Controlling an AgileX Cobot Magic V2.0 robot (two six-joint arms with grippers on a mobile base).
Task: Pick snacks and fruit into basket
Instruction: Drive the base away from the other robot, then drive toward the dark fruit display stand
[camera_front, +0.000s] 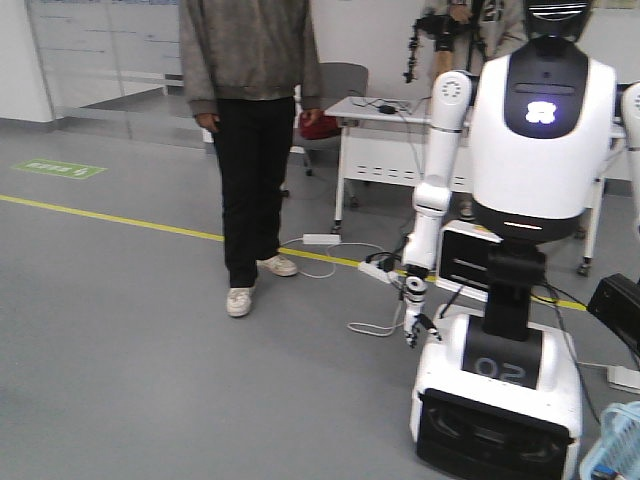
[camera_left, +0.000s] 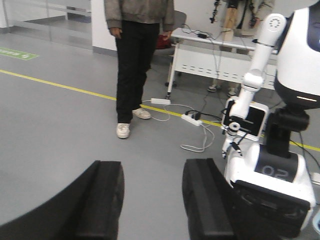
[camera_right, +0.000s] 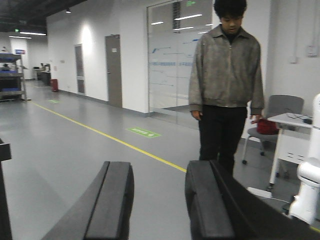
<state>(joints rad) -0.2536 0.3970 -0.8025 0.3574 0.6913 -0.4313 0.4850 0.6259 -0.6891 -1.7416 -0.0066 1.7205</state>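
Left end effector (camera_left: 152, 197) and right end effector (camera_right: 159, 200) gape wide, gripping nothing.

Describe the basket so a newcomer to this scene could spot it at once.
In the front-facing view, find the white humanoid robot with "02" on its base. The small pale blue plastic basket shows just right of that base, cut off by the picture's bottom right corner. Only it has a blue lattice wall; its neighbours are white or black.
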